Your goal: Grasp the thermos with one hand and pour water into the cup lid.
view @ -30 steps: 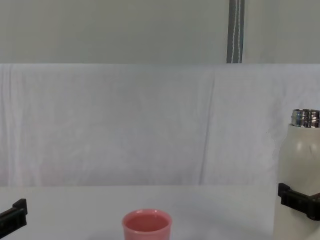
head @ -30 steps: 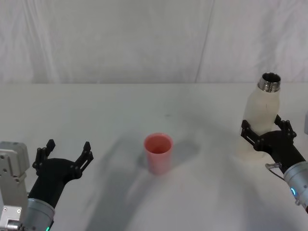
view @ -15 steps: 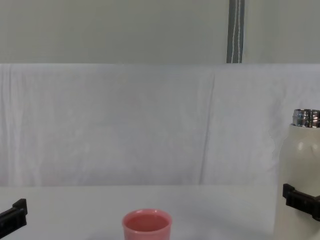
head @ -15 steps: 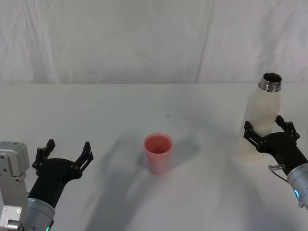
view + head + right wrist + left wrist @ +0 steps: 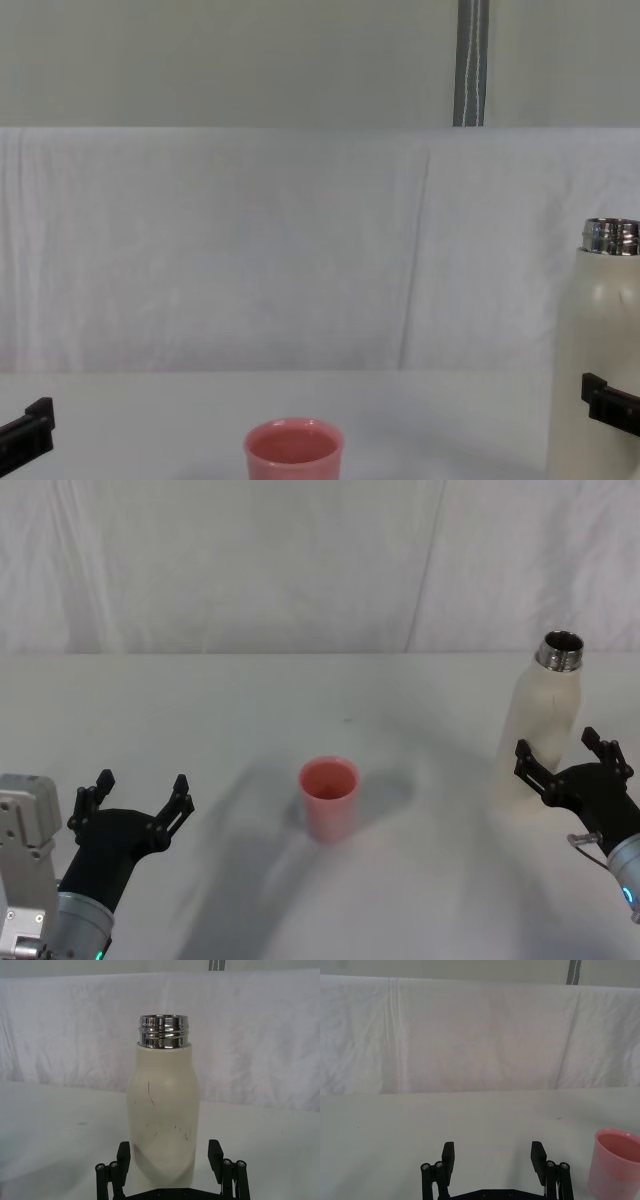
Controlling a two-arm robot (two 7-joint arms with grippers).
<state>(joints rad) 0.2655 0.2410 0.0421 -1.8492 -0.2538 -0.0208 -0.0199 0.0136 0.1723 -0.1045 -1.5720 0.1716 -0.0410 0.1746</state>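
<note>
The cream-white thermos [image 5: 541,725] stands upright and uncapped at the table's right, its steel neck on top; it also shows as the thermos [image 5: 163,1120] and the thermos [image 5: 603,350]. My right gripper [image 5: 570,762] is open just in front of its base, and in the right wrist view the gripper [image 5: 170,1156] has its black fingers [image 5: 215,1152] flanking the lower body without clamping it. The pink cup lid [image 5: 329,798] stands mid-table, also seen as the cup lid [image 5: 294,450] and the cup lid [image 5: 615,1164]. My left gripper [image 5: 135,798] waits open at the near left, empty [image 5: 494,1154].
A white cloth [image 5: 300,570] hangs along the table's far edge. Open white tabletop [image 5: 440,880] lies between the cup lid and the thermos. A grey pole [image 5: 470,60] rises behind the cloth.
My right gripper has slid back toward me, off the thermos body, its fingers now lower and farther right. The thermos stands upright. The left arm and cup lid are unmoved.
</note>
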